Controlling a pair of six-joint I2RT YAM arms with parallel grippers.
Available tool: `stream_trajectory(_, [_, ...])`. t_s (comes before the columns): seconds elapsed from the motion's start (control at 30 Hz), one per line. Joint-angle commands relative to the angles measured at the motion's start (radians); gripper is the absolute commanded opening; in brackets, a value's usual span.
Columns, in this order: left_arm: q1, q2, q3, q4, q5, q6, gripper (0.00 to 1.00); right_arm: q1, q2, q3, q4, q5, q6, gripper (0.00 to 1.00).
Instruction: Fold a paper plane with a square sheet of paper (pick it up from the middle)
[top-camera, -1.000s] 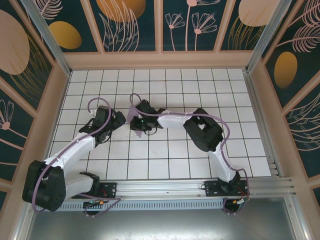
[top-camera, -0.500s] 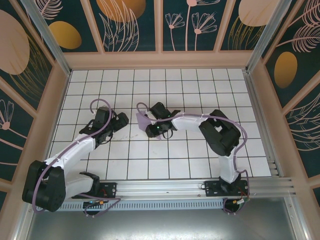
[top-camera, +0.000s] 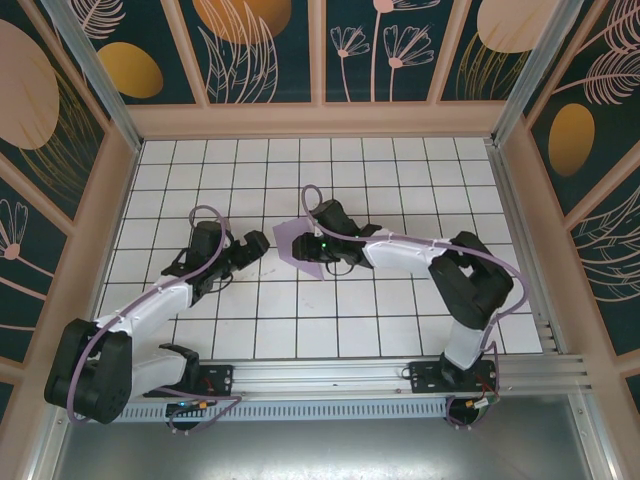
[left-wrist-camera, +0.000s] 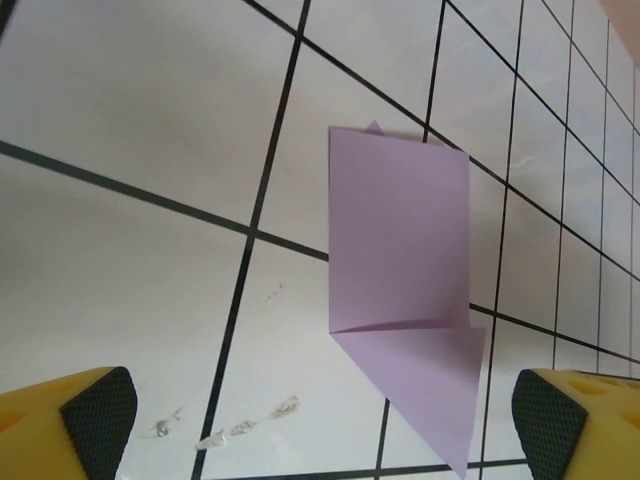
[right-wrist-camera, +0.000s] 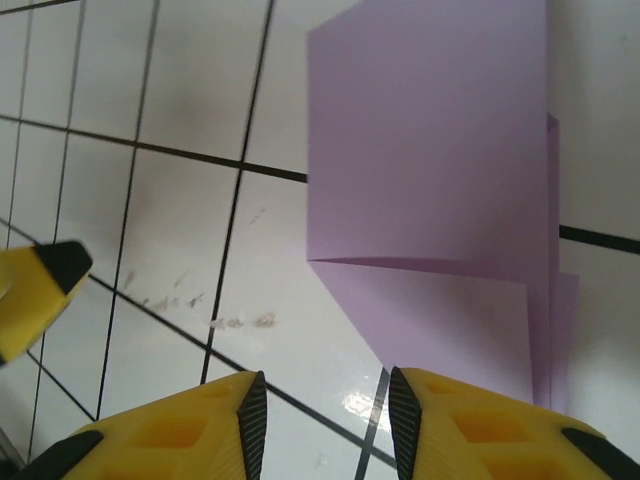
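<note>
Lavender paper (left-wrist-camera: 400, 260), folded into a doubled panel with one slanted flap, lies flat on the white tiled table (left-wrist-camera: 150, 150), free of both tools. It sits straight ahead of the left gripper (left-wrist-camera: 325, 412), between the lines of that gripper's widely spread fingers. The right gripper (right-wrist-camera: 322, 410) hovers just short of the slanted flap, its jaws parted a little with bare tile between them, pinching nothing. The folding looks only partly done, so the next crease probably needs one tool pressing the panel down while the other lifts an edge. It is best to come in low at a free corner, slide a finger under the top layer only, and keep the existing crease straight. A skewed pinch would likely drag the thin sheet across the glossy tiles.
</note>
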Motion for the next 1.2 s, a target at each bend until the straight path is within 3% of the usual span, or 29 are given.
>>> stream_trajectory(0.0, [-0.016,0.012,-0.03,0.087,0.056,-0.061,0.97,0.001,0.057,0.032,0.022,0.022,0.112,0.4])
stream_trajectory(0.37, [-0.088,0.137,0.012,0.133,0.093,-0.153,0.87,-0.047,0.146,-0.007,0.043,-0.021,0.149,0.36])
stream_trajectory(0.5, [-0.102,0.183,0.024,0.163,0.108,-0.181,0.82,-0.092,0.121,-0.096,0.125,-0.109,0.176,0.36])
stream_trajectory(0.7, [-0.12,0.246,0.046,0.213,0.147,-0.214,0.71,-0.163,0.102,-0.213,0.273,-0.278,0.212,0.36])
stream_trajectory(0.9, [-0.125,0.298,0.077,0.233,0.16,-0.223,0.52,-0.193,0.096,-0.261,0.339,-0.361,0.217,0.36])
stream_trajectory(1.17, [-0.128,0.391,0.133,0.236,0.164,-0.22,0.47,-0.209,0.101,-0.286,0.365,-0.394,0.217,0.36])
